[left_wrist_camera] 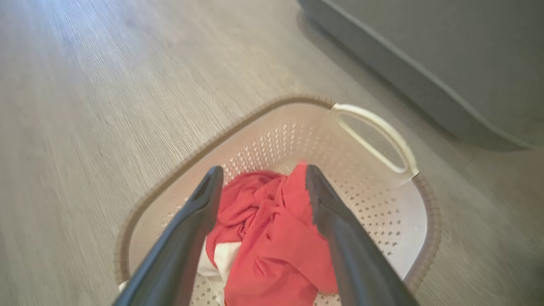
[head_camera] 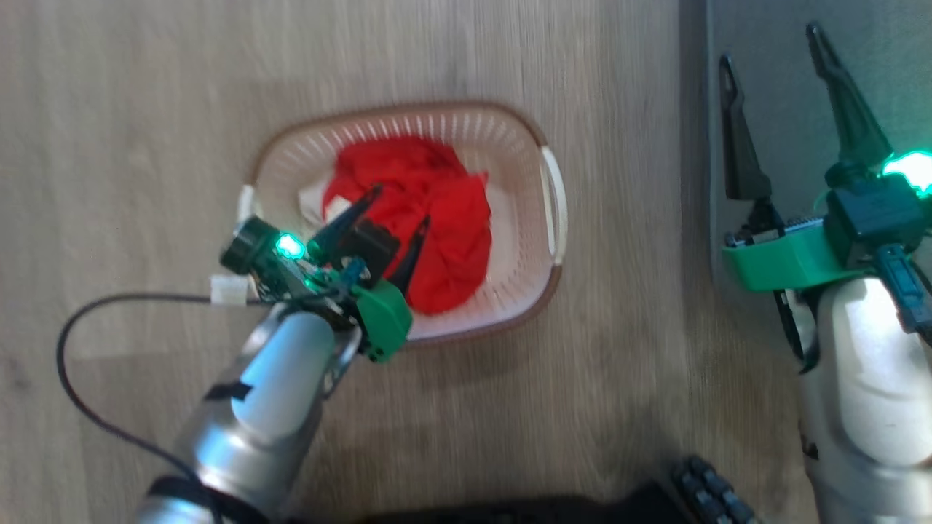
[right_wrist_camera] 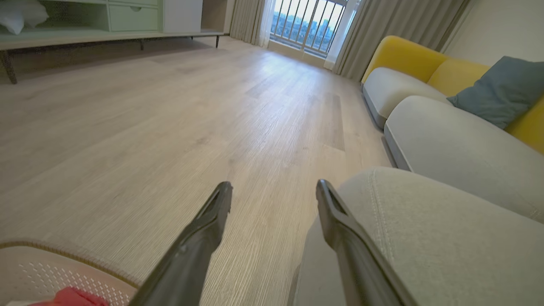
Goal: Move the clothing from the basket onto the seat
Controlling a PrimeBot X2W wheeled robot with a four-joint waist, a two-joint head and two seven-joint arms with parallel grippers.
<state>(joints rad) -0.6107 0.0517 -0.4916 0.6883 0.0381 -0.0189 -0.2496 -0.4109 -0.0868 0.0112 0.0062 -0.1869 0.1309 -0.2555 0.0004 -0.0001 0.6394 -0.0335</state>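
Two surfaces noted: pale wood-grain floor point(head_camera: 145, 109) and the grey seat point(head_camera: 786, 87) at its right edge. Room: railed window point(right_wrist_camera: 310, 21) with curtains point(right_wrist_camera: 250, 17), yellow-backed sofa point(right_wrist_camera: 403, 55) carrying a blue-grey cushion point(right_wrist_camera: 501, 89), pale green shelf unit point(right_wrist_camera: 106, 17). A dark cable point(head_camera: 73, 364) loops beside the left arm.

Left gripper point(head_camera: 402, 204): fingers spread wide, poised over the basket point(head_camera: 524, 131), straddling the clothing point(head_camera: 429, 196); nothing clamped, contact with the fabric not resolvable. Right gripper point(head_camera: 770, 46): fingers spread wide, empty, above the seat's near edge; its wrist view puts one finger over floor, the other over the seat.

Clothing: bright red, crumpled into one heap, a white patch at its left side, lying inside the basket. Basket stands on the floor near the seat, a strip of floor between them.
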